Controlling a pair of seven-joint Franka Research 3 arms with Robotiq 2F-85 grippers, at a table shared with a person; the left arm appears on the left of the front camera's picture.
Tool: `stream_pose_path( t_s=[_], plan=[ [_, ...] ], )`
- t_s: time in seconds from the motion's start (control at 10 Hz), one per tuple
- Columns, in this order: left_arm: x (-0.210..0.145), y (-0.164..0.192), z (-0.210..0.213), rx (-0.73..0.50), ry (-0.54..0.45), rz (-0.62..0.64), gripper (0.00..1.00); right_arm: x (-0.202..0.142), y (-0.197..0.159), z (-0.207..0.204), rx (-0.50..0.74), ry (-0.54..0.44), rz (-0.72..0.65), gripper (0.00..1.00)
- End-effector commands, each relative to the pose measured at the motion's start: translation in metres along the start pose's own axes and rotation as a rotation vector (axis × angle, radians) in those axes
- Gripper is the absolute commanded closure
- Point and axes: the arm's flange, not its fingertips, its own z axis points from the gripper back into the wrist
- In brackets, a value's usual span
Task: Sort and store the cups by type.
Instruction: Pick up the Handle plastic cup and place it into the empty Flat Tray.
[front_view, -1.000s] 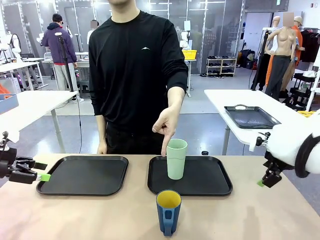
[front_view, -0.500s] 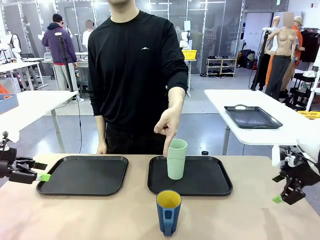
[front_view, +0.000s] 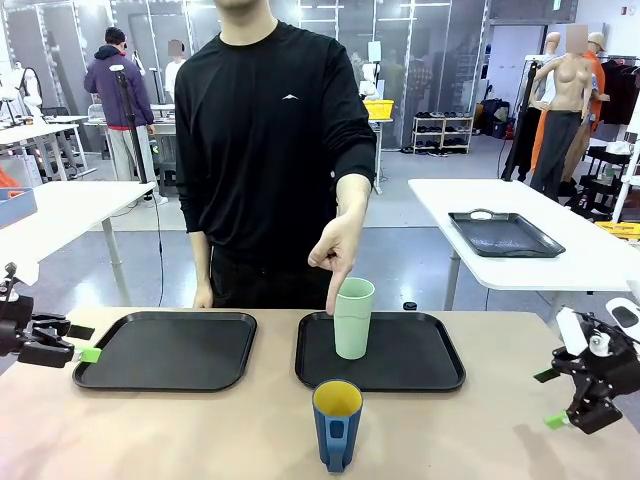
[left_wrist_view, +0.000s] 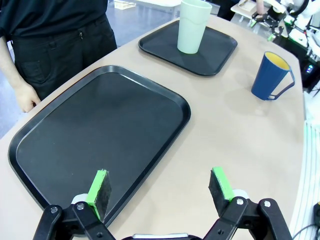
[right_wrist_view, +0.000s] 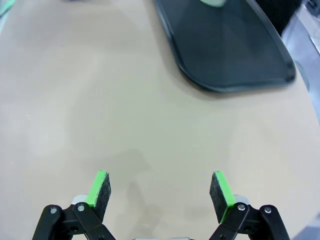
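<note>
The pale mint-green tumbler (front_view: 353, 318) stands upright on the right black tray (front_view: 425, 365), with the person's hand (front_view: 334, 252) pointing a finger down just behind its rim. The dark blue mug (front_view: 337, 424), yellow inside, stands on the bare table in front of that tray. My left gripper (front_view: 85, 343) hovers open at the left tray's (front_view: 165, 350) outer edge. From the left wrist camera the open left gripper (left_wrist_view: 160, 187) faces the left tray (left_wrist_view: 100, 130), the tumbler (left_wrist_view: 192, 25) and the mug (left_wrist_view: 272, 75). My right gripper (front_view: 552, 400) is open, low by the table's right edge. The right wrist view has that gripper (right_wrist_view: 160, 187) over bare tabletop.
The right tray's corner (right_wrist_view: 225, 50) lies ahead of the right gripper, with bare tabletop between. The person stands at the far side behind the trays, one hand (left_wrist_view: 25, 97) resting by the left tray. A separate white table with another tray (front_view: 500, 235) stands farther back right.
My right arm has swung down from the upper right, bringing its gripper low near the table's right edge. The left arm, both cups and the pointing hand have stayed put.
</note>
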Motion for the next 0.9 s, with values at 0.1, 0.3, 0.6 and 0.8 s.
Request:
stream_pose_path(
  t_s=[0.1,0.3,0.6,0.8],
  plan=[
    [-0.002,0.001,-0.003,0.011,-0.021,-0.02,0.0,-0.009,0.008,-0.01,0.083,-0.145,0.077,0.0],
    [-0.002,0.001,-0.003,0.011,-0.021,-0.02,0.0,-0.012,0.008,-0.014,0.118,-0.234,0.091,0.0],
    [-0.002,0.001,-0.003,0.011,-0.021,-0.02,0.0,-0.014,0.007,-0.018,0.163,-0.365,0.082,0.0],
    [-0.002,0.001,-0.003,0.011,-0.021,-0.02,0.0,-0.013,0.007,-0.025,0.187,-0.417,0.093,0.0]
  ],
)
